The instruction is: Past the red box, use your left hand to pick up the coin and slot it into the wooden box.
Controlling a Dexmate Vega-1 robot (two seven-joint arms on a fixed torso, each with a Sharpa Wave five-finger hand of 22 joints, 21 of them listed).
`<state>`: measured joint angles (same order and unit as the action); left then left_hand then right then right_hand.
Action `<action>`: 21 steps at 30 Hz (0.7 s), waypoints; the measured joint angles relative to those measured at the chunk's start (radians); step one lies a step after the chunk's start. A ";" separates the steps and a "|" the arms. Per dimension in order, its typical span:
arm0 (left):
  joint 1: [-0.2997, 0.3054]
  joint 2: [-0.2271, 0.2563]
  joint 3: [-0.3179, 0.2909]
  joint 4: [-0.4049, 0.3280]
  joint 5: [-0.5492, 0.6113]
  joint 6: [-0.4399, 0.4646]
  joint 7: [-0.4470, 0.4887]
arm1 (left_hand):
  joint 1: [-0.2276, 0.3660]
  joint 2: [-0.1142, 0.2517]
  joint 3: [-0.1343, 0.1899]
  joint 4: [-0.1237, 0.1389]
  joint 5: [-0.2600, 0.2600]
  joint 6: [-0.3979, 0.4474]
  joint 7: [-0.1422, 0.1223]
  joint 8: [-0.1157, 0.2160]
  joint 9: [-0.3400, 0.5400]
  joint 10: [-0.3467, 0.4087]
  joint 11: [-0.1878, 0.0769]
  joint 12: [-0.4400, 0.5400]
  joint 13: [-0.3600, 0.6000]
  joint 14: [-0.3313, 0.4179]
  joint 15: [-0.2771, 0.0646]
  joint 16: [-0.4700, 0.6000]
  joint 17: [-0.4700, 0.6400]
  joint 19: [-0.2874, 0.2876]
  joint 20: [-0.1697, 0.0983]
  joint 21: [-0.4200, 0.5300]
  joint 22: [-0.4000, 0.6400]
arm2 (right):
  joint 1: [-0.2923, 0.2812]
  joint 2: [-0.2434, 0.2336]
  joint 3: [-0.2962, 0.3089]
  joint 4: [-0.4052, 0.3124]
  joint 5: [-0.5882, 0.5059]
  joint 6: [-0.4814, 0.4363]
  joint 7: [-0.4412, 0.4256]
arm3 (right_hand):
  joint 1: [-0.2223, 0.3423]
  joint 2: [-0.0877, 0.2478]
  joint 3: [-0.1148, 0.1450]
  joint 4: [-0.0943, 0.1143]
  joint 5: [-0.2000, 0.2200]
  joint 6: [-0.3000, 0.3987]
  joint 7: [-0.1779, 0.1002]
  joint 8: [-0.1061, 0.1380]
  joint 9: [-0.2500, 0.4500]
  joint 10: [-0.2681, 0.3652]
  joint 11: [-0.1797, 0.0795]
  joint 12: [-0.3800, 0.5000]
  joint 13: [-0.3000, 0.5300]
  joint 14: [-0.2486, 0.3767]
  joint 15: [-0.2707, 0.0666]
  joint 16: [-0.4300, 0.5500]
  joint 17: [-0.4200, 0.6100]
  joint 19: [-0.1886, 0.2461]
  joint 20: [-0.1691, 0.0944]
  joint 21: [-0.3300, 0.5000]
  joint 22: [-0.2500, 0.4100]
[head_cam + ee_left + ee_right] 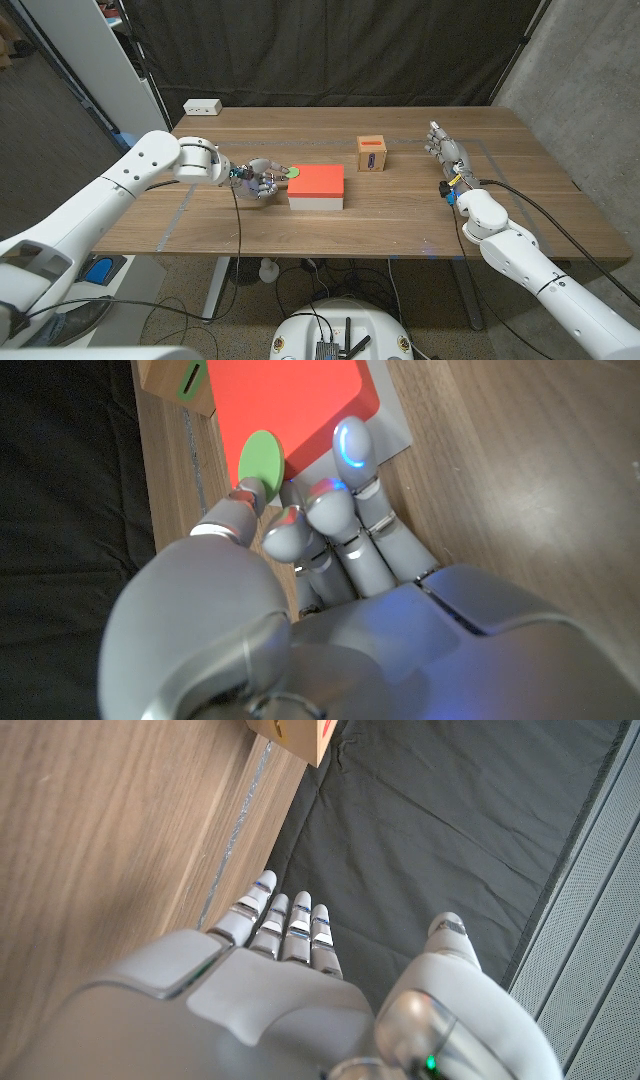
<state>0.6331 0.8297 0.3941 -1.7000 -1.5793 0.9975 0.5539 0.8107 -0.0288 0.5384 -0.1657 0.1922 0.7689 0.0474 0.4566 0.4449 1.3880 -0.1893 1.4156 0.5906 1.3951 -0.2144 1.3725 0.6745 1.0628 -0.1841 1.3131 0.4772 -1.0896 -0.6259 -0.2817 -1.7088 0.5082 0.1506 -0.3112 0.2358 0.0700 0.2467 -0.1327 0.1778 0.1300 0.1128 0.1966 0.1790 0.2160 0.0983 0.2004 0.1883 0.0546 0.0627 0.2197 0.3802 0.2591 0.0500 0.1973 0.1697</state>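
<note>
Coin: green disc [261, 458], also at [292, 173], held at the red box's [318, 183] far-left corner, pinched at its rim.
Left hand: [262, 180] fingers [352, 455] curled narrow around the coin; thumb tip touching its lower rim, the other tips just beside it.
Step in hand: judged to be the lift-and-carry; keep the pinch firm, raise the coin over the red box, then turn it edge-on to the slot.
Wooden box: [373, 154] stands past the red box, slot on its front face, well apart from the coin.
Right hand: [446, 150] fingers straight and apart, holding nothing, over the counter [540, 200].
</note>
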 measured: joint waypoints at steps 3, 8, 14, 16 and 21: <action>-0.001 -0.002 0.002 -0.001 0.000 0.002 0.008 | 0.000 0.000 0.003 -0.003 0.000 0.006 0.000 0.000 -0.003 0.000 0.000 -0.003 -0.001 0.000 0.000 0.000 0.000 -0.004 0.004 0.004 0.000 | -0.004 0.001 0.002 0.000 0.001 0.003 -0.001 | 0.000 0.000 0.000 0.000 0.000 0.000 0.000 0.000 0.000 0.000 0.000 0.000 0.000 0.000 0.000 0.000 0.000 0.000 0.000 0.000 0.000; -0.005 -0.005 0.006 -0.005 -0.001 0.005 0.018 | 0.005 0.005 0.009 -0.001 0.004 0.012 -0.004 0.000 -0.005 0.000 0.000 -0.003 -0.002 0.000 0.000 0.000 0.000 -0.005 0.005 0.004 -0.005 | -0.009 0.003 0.004 0.002 0.002 0.011 -0.001 | 0.000 0.000 0.000 0.000 0.000 0.000 0.000 0.000 0.000 0.004 0.004 0.000 0.000 0.000 0.000 0.000 0.000 0.000 0.000 0.000 0.000; -0.009 -0.008 0.009 -0.014 -0.001 0.006 0.024 | 0.006 0.005 0.009 -0.001 0.004 0.015 -0.007 0.008 -0.007 0.000 0.000 -0.003 0.001 0.000 0.000 -0.001 0.002 -0.008 0.004 0.011 -0.005 | -0.012 0.004 0.006 0.003 0.003 0.018 -0.002 | 0.000 0.000 0.000 0.000 0.000 0.000 0.000 0.000 0.000 0.004 0.004 0.000 0.000 0.000 0.000 0.000 0.000 0.000 0.000 0.000 0.000; -0.009 -0.009 0.009 -0.017 -0.001 0.006 0.024 | 0.006 0.005 0.009 -0.001 0.004 0.022 -0.004 0.008 -0.006 0.002 0.002 -0.003 0.001 0.000 0.000 -0.004 0.000 -0.013 0.009 0.011 -0.005 | -0.012 0.004 0.006 0.003 0.003 0.021 -0.002 | 0.000 0.000 0.000 0.000 0.000 0.000 0.000 0.000 0.000 0.004 0.004 0.000 0.000 0.003 0.003 0.000 0.000 0.000 0.000 0.000 0.000; -0.005 -0.009 0.009 -0.030 -0.008 0.002 0.049 | 0.021 0.031 0.031 -0.002 0.008 0.038 -0.004 0.015 -0.003 0.001 0.005 -0.003 0.004 0.000 0.000 -0.008 -0.003 -0.021 0.010 0.019 -0.004 | -0.021 0.006 0.009 0.005 0.004 0.024 -0.002 | 0.000 0.000 0.000 0.000 0.000 0.000 0.000 0.000 0.000 0.004 0.004 0.000 0.000 0.003 0.003 0.000 0.000 0.000 0.000 0.000 0.000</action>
<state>0.6285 0.8207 0.4030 -1.7303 -1.5873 0.9993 0.6025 0.8316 0.0025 0.5695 -0.1682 0.2001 0.8064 0.0435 0.4717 0.4421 1.3886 -0.1845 1.4123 0.5951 1.3951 -0.2144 1.3649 0.6719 1.0417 -0.1737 1.3325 0.4736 -1.1102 -0.6199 -0.2724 -1.7041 0.5120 0.1742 -0.3129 0.2358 0.0700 0.2467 -0.1327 0.1778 0.1300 0.1128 0.1966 0.1790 0.2198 0.1021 0.2004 0.1882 0.0579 0.0661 0.2197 0.3804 0.2590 0.0499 0.1973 0.1697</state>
